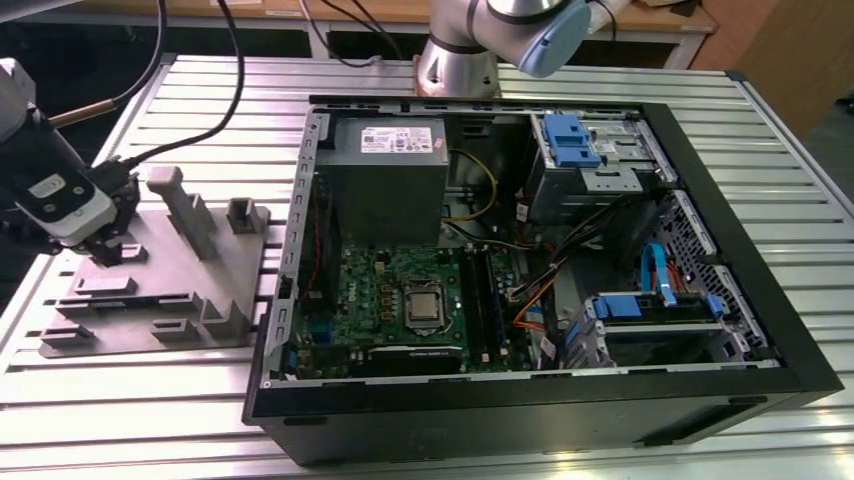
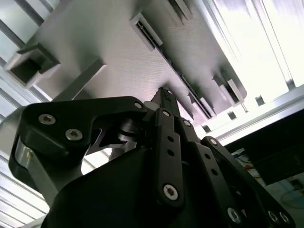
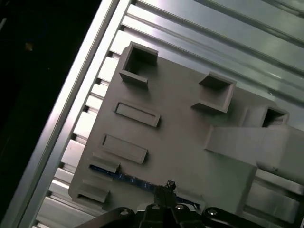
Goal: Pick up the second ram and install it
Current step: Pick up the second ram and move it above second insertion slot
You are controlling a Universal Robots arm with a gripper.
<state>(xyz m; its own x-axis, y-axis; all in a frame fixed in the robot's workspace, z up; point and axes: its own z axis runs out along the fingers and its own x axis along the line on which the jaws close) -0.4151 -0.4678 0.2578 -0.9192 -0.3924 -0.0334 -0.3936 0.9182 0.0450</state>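
Grey fixture plate (image 1: 160,300) by the bench's (image 1: 134,415) edge on the exterior view's left sits under the hand (image 1: 96,248). In the second wrist view, the hand (image 2: 164,95) looks pressed narrow. In the first wrist view, it seems to pinch the second ram (image 3: 126,176), which lies in its fixture slot: not lifted, not installed.

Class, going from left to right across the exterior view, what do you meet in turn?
In order: grey fixture plate → grey power-supply box → blue drive cage → computer case's black right wall.
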